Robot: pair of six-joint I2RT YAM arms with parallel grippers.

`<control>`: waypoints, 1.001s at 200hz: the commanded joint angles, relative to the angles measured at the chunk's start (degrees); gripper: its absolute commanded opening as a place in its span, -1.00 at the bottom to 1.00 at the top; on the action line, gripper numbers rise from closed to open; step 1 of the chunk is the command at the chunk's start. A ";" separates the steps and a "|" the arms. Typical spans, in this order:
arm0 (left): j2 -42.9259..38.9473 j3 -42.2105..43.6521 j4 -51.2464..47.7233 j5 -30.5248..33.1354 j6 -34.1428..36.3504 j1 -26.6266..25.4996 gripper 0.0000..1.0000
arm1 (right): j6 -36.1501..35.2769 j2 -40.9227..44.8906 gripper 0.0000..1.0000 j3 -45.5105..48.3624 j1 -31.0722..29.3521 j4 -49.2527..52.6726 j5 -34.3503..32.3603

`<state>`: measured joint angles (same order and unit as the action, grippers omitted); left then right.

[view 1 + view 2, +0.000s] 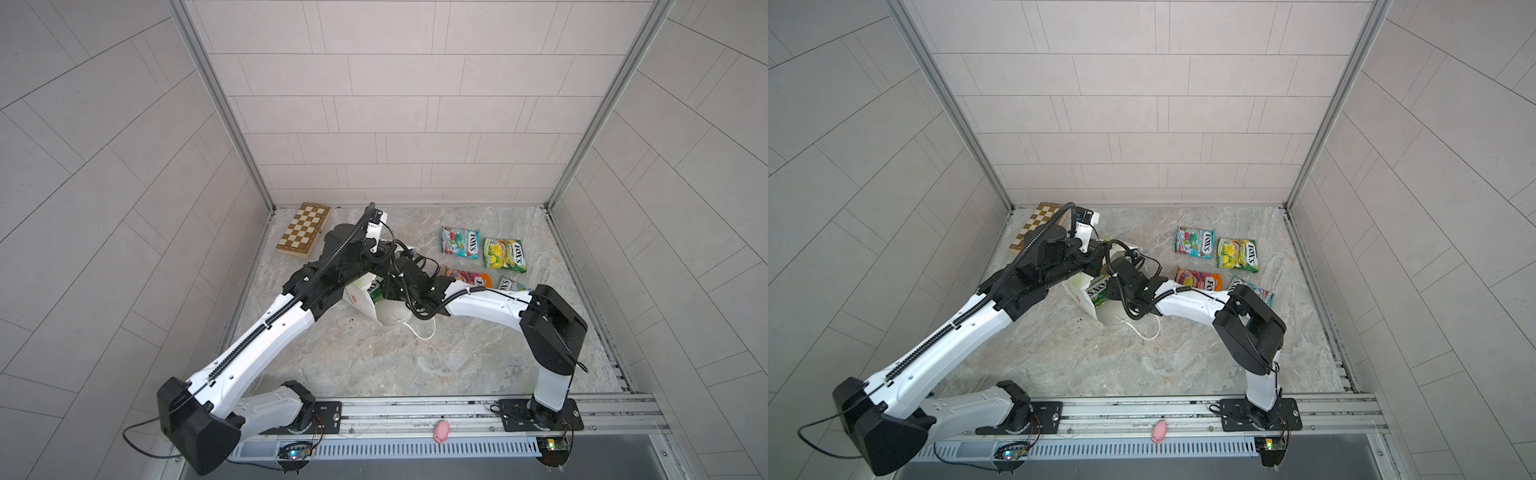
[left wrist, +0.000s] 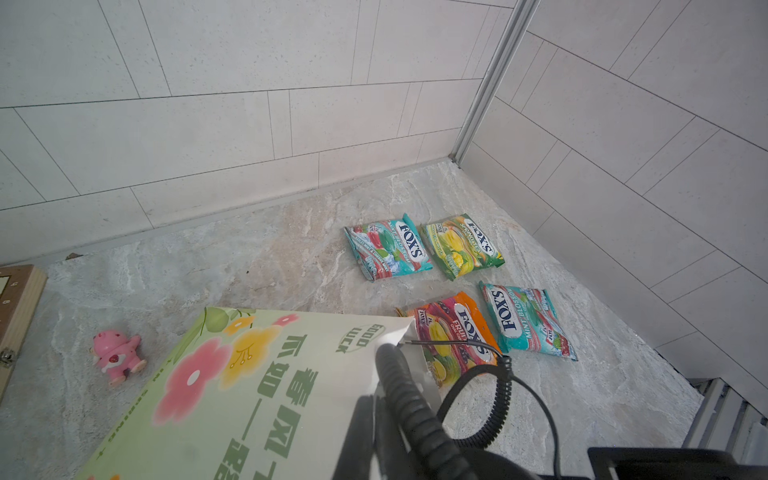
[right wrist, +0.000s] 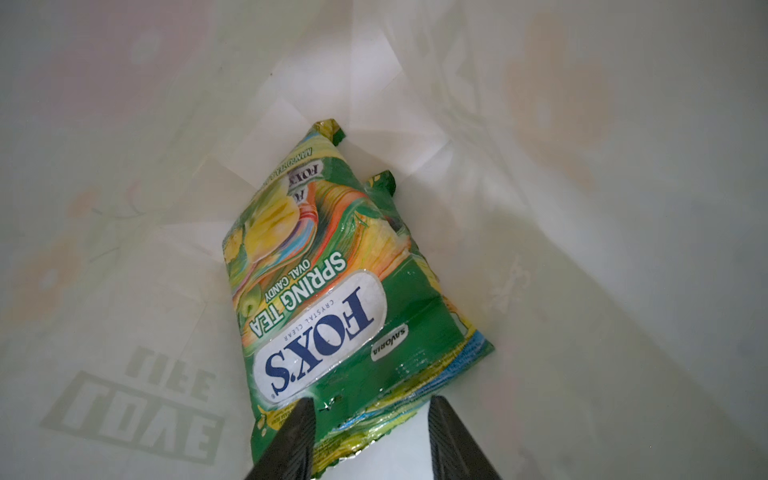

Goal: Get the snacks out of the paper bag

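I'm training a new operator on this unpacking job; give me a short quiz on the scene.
1. How many snack packets lie on the table outside the paper bag?
2. True or false: the paper bag is empty.
3. The right gripper is: A) shut, outside the bag; B) open, astride a packet's edge inside the bag; C) open, outside the bag.
Key: 1) four: teal packet, second teal packet, yellow-green packet, orange-pink packet. 2) false: a Spring Tea packet lies inside. 3) B.

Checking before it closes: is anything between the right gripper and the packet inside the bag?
Nothing visible. Inside the paper bag, the right gripper stands open, its jaws either side of the near edge of the green packet.
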<state>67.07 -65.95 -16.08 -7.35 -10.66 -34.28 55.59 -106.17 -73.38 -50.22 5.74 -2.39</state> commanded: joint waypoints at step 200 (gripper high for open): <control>-0.93 0.59 1.48 0.41 0.31 -0.67 -1.00 | 2.35 -8.65 -0.19 -7.74 0.16 1.46 2.13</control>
<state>67.07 -65.65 -16.21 -5.08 -10.57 -34.20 56.27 -113.47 -81.52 -50.06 8.14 -1.85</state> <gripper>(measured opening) 0.060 0.405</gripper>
